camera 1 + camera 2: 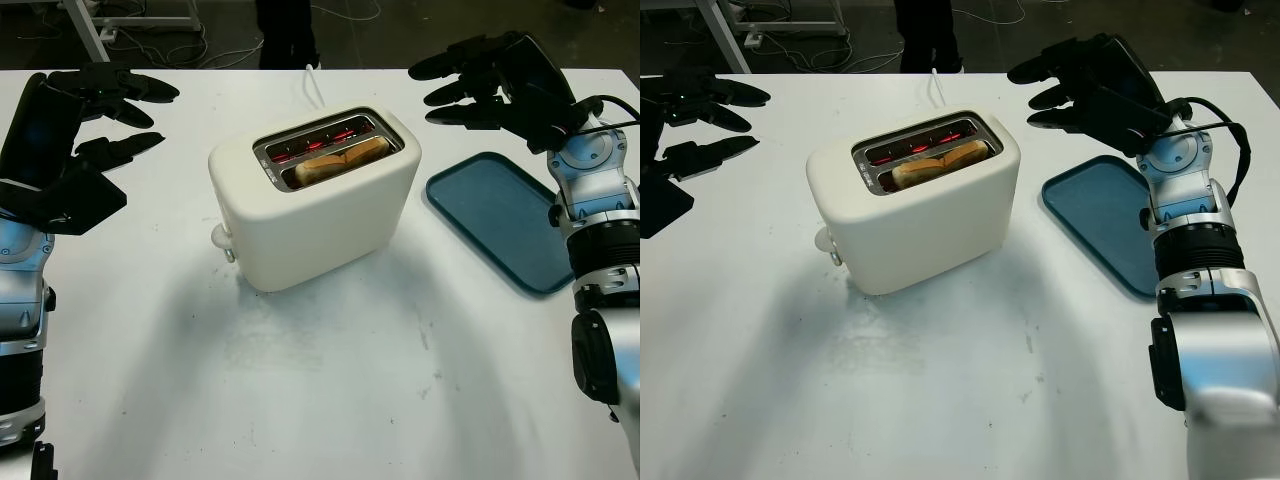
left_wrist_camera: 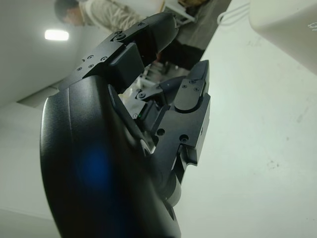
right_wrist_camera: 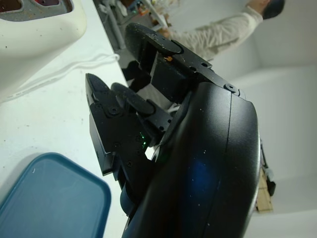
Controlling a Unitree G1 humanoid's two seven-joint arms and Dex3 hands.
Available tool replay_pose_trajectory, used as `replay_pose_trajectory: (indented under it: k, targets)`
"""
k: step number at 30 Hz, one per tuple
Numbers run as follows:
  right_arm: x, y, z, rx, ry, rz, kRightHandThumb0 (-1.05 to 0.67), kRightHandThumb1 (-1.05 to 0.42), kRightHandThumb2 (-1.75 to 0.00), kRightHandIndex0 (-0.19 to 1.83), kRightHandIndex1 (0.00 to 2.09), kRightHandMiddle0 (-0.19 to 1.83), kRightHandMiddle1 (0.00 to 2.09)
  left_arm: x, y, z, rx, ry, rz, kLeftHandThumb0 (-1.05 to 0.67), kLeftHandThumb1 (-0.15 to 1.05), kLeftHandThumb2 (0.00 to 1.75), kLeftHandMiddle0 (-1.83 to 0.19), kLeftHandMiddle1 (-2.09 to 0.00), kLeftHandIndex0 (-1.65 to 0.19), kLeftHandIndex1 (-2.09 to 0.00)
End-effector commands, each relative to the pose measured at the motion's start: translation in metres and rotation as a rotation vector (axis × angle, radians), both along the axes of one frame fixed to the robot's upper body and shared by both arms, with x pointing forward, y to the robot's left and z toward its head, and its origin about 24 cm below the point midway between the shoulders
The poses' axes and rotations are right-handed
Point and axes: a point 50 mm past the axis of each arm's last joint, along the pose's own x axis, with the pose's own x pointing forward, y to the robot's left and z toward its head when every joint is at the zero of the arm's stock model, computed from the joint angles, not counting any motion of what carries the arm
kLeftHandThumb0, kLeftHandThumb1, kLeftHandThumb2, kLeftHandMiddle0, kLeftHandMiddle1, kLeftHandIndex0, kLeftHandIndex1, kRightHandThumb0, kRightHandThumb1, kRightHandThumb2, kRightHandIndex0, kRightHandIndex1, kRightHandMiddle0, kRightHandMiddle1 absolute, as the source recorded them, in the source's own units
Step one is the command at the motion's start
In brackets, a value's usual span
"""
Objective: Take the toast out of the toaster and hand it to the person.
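A cream two-slot toaster (image 1: 315,200) stands in the middle of the white table (image 1: 320,390). A slice of toast (image 1: 342,160) sits in its nearer slot; the far slot glows red. My left hand (image 1: 120,115) is open, raised above the table to the left of the toaster. My right hand (image 1: 465,85) is open, held in the air to the right of the toaster and behind the tray. A person in dark trousers (image 1: 285,35) stands beyond the table's far edge, and a light sleeve (image 3: 225,32) appears in the right wrist view.
A blue tray (image 1: 500,215) lies on the table to the right of the toaster, under my right forearm. The toaster's white cord (image 1: 312,85) runs off the far edge. A metal frame leg (image 1: 85,25) and cables are on the floor behind.
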Motion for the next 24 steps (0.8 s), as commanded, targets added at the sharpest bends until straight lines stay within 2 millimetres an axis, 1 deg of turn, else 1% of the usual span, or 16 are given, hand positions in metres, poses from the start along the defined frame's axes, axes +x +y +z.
replay_pose_trajectory:
  k: [1, 13, 17, 24]
  targets:
    - [-0.0016, -0.0022, 0.0022, -0.003, -0.010, -0.005, 0.03, -0.74, 0.00, 1.15, 0.01, 1.02, 0.00, -0.0002, -0.0013, 0.0012, -0.001, -0.009, 0.002, 0.00, 0.82, 0.00, -0.73, -0.87, -0.83, -0.41]
    - [-0.0022, -0.0016, 0.0018, 0.005, -0.015, 0.001, 0.09, -0.75, 0.00, 1.14, 0.01, 1.01, 0.00, 0.0009, -0.0019, 0.0010, -0.003, -0.008, -0.008, 0.01, 0.82, 0.00, -0.72, -0.89, -0.82, -0.42]
    - [-0.0021, -0.0013, 0.0024, 0.000, -0.013, -0.006, 0.08, -0.75, 0.00, 1.14, 0.01, 1.02, 0.01, 0.0012, -0.0014, 0.0005, -0.010, -0.002, -0.005, -0.04, 0.83, 0.01, -0.71, -0.89, -0.81, -0.43]
    - [-0.0020, -0.0006, 0.0030, 0.005, -0.012, -0.003, 0.10, -0.76, 0.00, 1.14, 0.01, 1.01, 0.00, 0.0013, -0.0023, 0.0022, -0.001, -0.006, -0.005, -0.02, 0.82, 0.00, -0.72, -0.90, -0.81, -0.43]
